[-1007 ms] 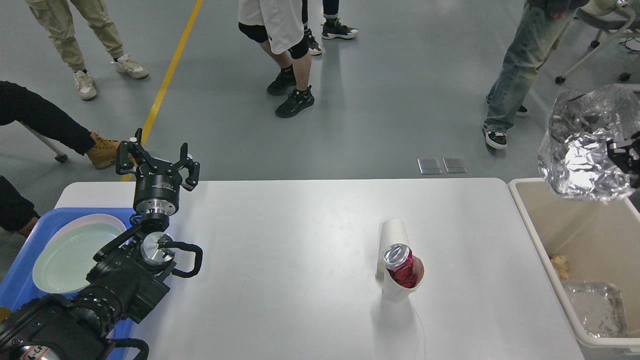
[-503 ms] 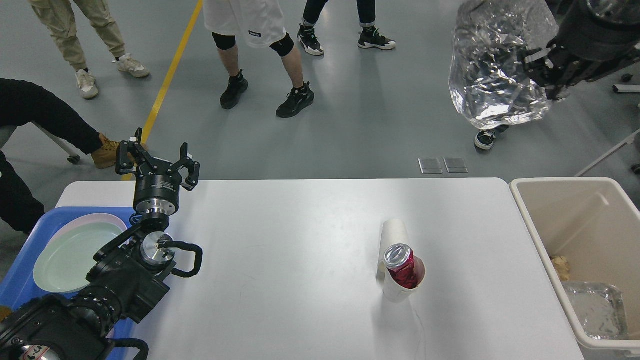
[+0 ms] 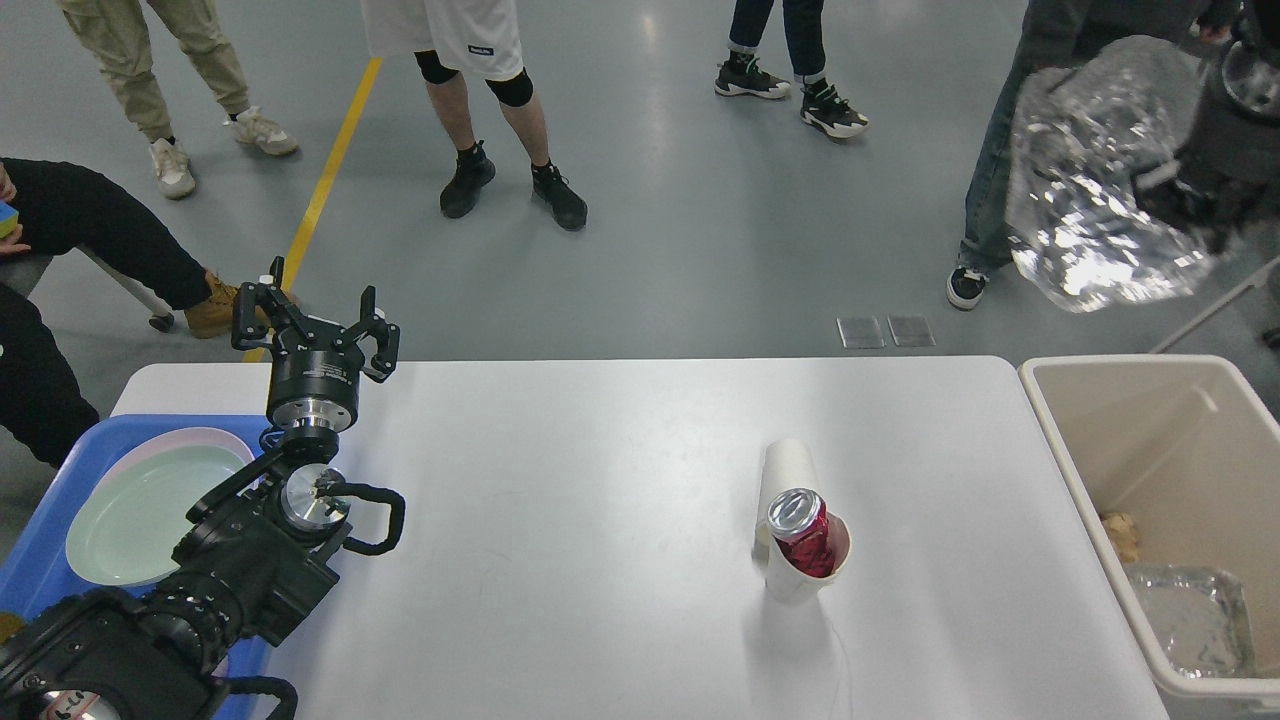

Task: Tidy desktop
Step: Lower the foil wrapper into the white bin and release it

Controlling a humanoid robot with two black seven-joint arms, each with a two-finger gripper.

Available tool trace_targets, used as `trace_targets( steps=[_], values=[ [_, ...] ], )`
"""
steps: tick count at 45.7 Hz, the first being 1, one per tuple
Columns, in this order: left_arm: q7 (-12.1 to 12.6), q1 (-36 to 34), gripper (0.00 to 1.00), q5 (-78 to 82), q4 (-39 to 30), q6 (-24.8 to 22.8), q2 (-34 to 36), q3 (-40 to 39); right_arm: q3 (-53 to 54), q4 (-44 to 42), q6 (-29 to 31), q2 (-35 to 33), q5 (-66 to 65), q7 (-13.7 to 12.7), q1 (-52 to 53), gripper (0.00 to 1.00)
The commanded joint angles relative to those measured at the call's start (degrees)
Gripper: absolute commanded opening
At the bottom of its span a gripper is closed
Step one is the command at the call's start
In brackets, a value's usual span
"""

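Note:
The white desktop (image 3: 600, 480) fills the lower part of the head view. Right of its middle stands a white paper cup (image 3: 800, 580) with a crushed red can (image 3: 803, 535) in it. A second paper cup (image 3: 785, 468) lies on its side just behind. My left gripper (image 3: 315, 320) points level over the table's far left edge, open and holding nothing. My right gripper (image 3: 1170, 195) is raised at the upper right, blurred, shut on a large crumpled foil wad (image 3: 1090, 215) that hangs beyond the table's far right corner.
A beige bin (image 3: 1060, 440) stands against the table's right edge, holding a foil tray (image 3: 1190, 620) and a small brown scrap (image 3: 1120, 530). A blue tray (image 3: 50, 500) with a pale green plate (image 3: 140, 515) sits at the left. Several people stand on the floor behind.
My right arm swung the foil wad from over the bin up and left, then back right and slightly down. The left arm has not moved. The people behind shifted.

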Motion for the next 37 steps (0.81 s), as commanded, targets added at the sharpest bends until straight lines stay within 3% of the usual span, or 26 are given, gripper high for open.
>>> trace_targets(
  steps=[1, 8, 15, 27, 37],
  values=[
    [0.0, 0.0, 0.96, 0.0, 0.0, 0.0, 0.0, 0.0, -2.6, -7.3, -7.1, -3.2, -2.6, 0.0, -14.5, 0.0],
    [0.0, 0.0, 0.96, 0.0, 0.0, 0.0, 0.0, 0.0, -2.1, -13.1, -22.0, -4.9, -5.8, 0.0, -29.8, 0.0],
    [0.0, 0.0, 0.96, 0.0, 0.0, 0.0, 0.0, 0.0, 0.1, -16.4, -32.4, -4.7, -6.8, 0.0, -42.3, 0.0],
    [0.0, 0.0, 0.96, 0.0, 0.0, 0.0, 0.0, 0.0, 2.7, -24.7, -42.1, -0.1, -7.9, 0.1, -61.4, 0.0],
    [0.0, 0.0, 0.96, 0.0, 0.0, -0.1, 0.0, 0.0, 7.0, -29.5, -42.8, 2.3, -8.0, 0.1, -69.0, 0.0]
  ],
)
